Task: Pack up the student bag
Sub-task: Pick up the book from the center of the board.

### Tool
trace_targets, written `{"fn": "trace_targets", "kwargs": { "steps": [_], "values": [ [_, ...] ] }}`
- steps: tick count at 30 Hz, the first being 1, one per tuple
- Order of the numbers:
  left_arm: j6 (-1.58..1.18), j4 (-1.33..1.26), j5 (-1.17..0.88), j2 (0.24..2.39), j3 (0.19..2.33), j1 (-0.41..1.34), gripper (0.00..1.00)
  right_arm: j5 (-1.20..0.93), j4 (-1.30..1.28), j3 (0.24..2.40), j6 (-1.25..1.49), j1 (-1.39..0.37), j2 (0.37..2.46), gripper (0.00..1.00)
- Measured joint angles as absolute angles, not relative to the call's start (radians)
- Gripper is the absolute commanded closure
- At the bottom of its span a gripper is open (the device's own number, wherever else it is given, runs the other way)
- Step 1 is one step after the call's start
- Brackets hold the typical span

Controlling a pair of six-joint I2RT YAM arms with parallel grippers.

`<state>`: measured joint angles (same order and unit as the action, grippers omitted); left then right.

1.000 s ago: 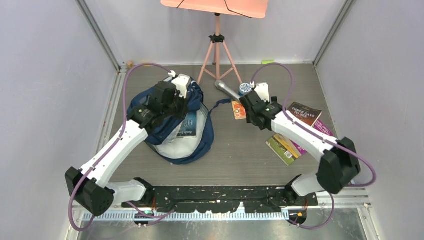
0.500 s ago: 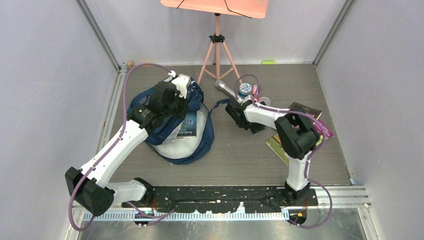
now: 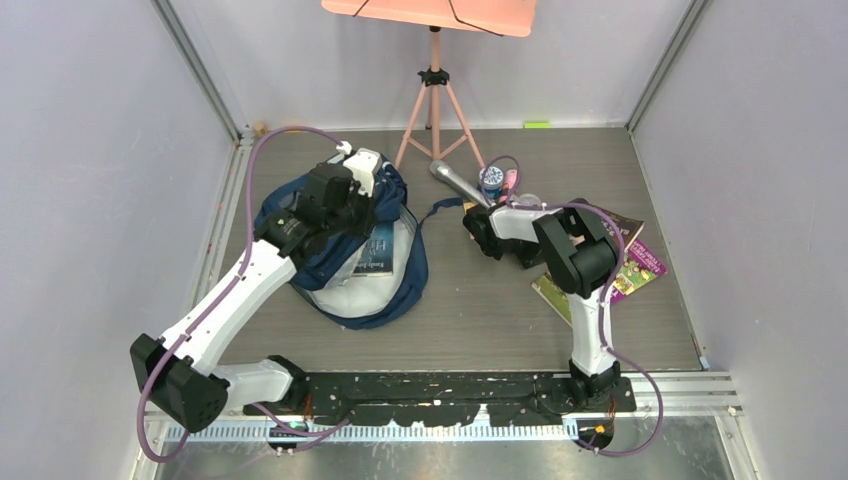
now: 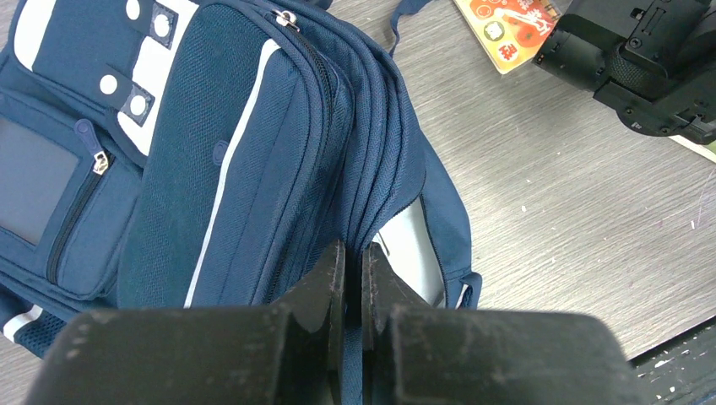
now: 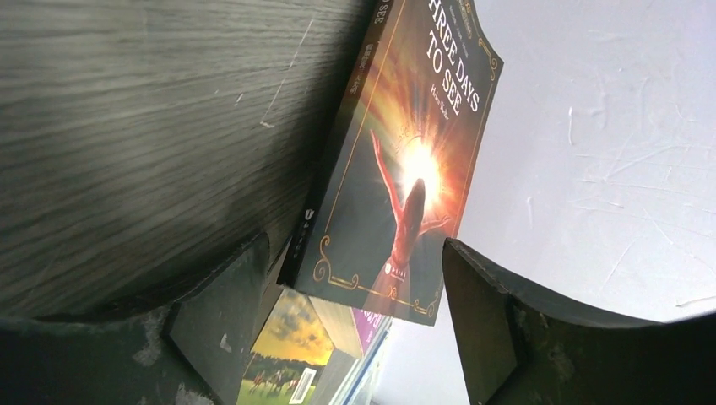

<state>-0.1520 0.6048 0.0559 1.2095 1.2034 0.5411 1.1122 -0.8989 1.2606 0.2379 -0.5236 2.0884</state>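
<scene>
The left fingers (image 4: 333, 278) pinched shut on the bag (image 4: 236, 152) rim just ahead; the right fingers (image 5: 481, 312) stood apart, empty, framing a paperback (image 5: 397, 160) on the counter (image 5: 127, 110) — likely best gripped squarely by its near edge.

The grey wood-grain worktop (image 3: 470, 310) carries the student bag (image 3: 408, 265) at left and a pink tripod (image 3: 433, 76) at the back. A silver cylinder (image 3: 452, 180), perhaps a microphone, lies by the tripod's feet. An orange card (image 4: 505, 24) lies near the middle, and overlapping books (image 3: 640, 268) at right.
</scene>
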Motion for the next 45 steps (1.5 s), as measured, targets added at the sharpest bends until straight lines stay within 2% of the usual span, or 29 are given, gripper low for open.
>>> {"fn": "trace_targets", "kwargs": {
  "steps": [8,20,32,39,45],
  "values": [
    [-0.149,0.605,0.057,1.209,1.203,0.541,1.0,1.169,-0.897,1.261,0.221,-0.488,2.138,0.32],
    [-0.149,0.605,0.057,1.208,1.203,0.541,1.0,1.234,-0.895,1.263,0.214,-0.48,2.176,0.98],
    [-0.149,0.608,0.06,1.19,1.203,0.541,1.0,1.275,-0.984,1.292,0.326,-0.476,2.114,1.0],
    [-0.145,0.609,0.06,1.185,1.203,0.541,1.0,1.275,-1.148,1.432,0.455,-0.477,1.931,1.0],
    [-0.135,0.614,0.068,1.173,1.203,0.541,1.0,1.187,-1.207,1.473,0.456,-0.535,1.692,1.0]
  ]
}}
